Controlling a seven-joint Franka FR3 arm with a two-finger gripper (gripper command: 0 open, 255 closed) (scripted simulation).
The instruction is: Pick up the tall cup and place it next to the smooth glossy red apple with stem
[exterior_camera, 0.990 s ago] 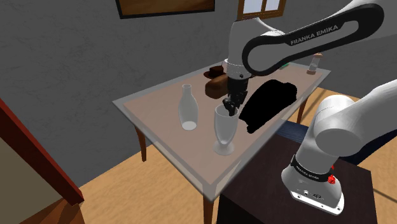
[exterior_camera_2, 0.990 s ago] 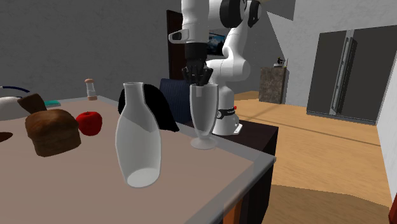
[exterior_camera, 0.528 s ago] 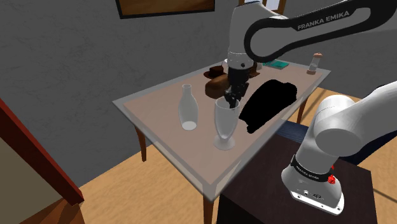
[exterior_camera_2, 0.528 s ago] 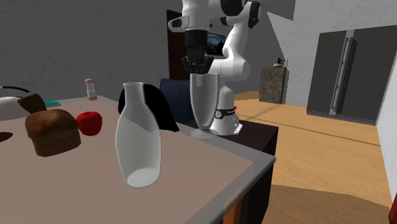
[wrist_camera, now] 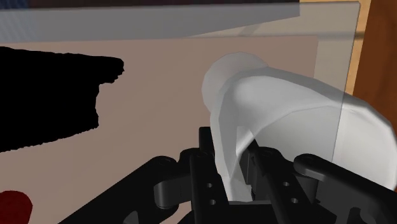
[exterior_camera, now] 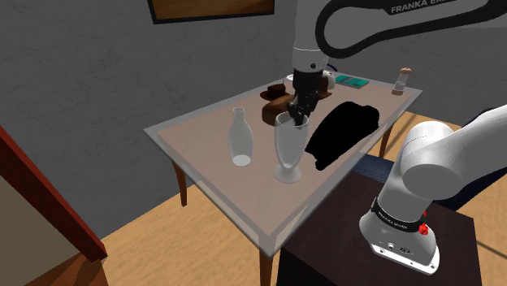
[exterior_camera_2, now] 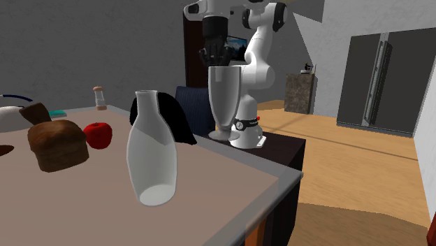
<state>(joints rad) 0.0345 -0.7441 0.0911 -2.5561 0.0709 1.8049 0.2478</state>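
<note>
The tall cup (exterior_camera: 289,149) is a translucent grey footed glass, and it hangs upright a little above the table (exterior_camera: 203,175). My black gripper (exterior_camera: 301,112) comes down from above and is shut on the cup's rim. In the second exterior view the gripper (exterior_camera_2: 218,61) pinches the rim of the cup (exterior_camera_2: 223,101), whose foot is off the tabletop (exterior_camera_2: 209,203). The wrist view has the fingers (wrist_camera: 205,159) clasping the cup's wall (wrist_camera: 280,121). A glossy red apple (exterior_camera_2: 98,134) lies on the table beside a brown loaf (exterior_camera_2: 58,145); a red edge of the apple (wrist_camera: 13,207) shows at the wrist view's lower left corner.
A translucent bottle (exterior_camera: 240,138) stands on the table near the cup, large in the second exterior view's foreground (exterior_camera_2: 153,150). A flat black shape (exterior_camera: 345,130) covers the table's side toward my stand. The loaf (exterior_camera: 276,106), a small shaker (exterior_camera: 399,81) and a teal item (exterior_camera: 352,80) sit farther back.
My gripper has risen with the cup in it, and the cup's foot has left the tabletop. The bottle, loaf and apple have not moved.
</note>
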